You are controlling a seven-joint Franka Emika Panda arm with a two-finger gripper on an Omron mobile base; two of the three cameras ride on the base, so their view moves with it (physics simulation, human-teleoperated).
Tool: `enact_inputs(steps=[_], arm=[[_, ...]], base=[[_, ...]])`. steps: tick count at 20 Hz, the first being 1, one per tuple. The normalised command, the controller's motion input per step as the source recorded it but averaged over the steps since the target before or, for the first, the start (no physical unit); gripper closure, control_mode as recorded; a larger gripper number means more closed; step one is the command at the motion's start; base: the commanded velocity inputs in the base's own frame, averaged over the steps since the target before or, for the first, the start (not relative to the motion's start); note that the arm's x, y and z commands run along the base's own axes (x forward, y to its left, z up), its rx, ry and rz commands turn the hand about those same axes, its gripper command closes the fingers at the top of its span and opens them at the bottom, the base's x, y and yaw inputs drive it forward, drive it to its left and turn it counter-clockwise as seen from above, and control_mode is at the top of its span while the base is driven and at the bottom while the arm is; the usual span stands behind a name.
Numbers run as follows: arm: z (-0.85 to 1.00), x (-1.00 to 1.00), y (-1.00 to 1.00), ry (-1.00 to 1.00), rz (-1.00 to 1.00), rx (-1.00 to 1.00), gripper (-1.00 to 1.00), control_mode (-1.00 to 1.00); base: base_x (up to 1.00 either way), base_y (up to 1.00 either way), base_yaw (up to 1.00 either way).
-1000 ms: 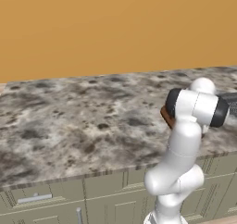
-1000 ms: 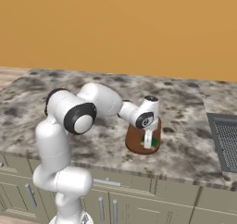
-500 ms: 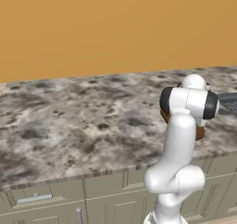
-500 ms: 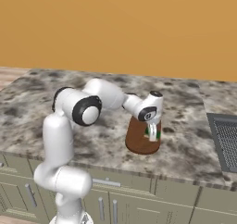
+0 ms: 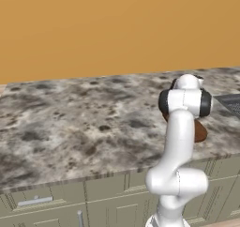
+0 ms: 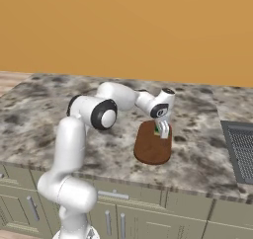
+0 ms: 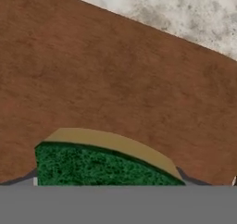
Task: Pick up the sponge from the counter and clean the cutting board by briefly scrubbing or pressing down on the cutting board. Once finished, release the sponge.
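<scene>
Green-and-yellow sponge is clamped in the gripper, right over the far end of the cutting board. Hand view has the sponge's yellow edge low over the wood; can't confirm actual contact. In the right base view the fingers point down at the board and a bit of green shows between them.

Handling, my read: sponge is light and soft, squashes under the squeeze, so it tolerates a firm press and can't hurt anything. Grip across the short sides looks right, leaving the underside free to meet the wood. Board is stiff and flat but could slide on the stone counter if scrubbed hard sideways, so press mostly straight down.

Versus a second ago: the hand has travelled from the near end of the board toward the far end, staying low, which reads as a scrub stroke. Sponge stayed in the jaws throughout. Board hasn't visibly shifted. In the left base view the arm still blocks most of the board.

Release not done yet.
</scene>
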Motion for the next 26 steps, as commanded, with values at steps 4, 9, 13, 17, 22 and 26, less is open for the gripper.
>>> enact_inputs(steps=[4,9,13,17,22,26], arm=[[-0.14,0.81,0.31,0.0,0.13,0.03,1.0,-1.0],[-0.22,0.47,0.36,0.0,0.1,0.01,1.0,-1.0],[-0.3,0.04,0.48,0.03,0.08,0.0,1.0,-1.0],[-0.36,-0.02,0.55,0.05,0.09,0.0,1.0,-1.0],[-0.37,-0.24,0.49,0.01,0.07,0.0,1.0,-1.0],[-0.22,-0.35,0.41,0.04,0.04,0.01,1.0,-1.0]], base=[[0.0,0.0,0.0],[0.0,0.0,0.0],[0.0,0.0,0.0],[0.0,0.0,0.0],[0.0,0.0,0.0],[0.0,0.0,0.0]])
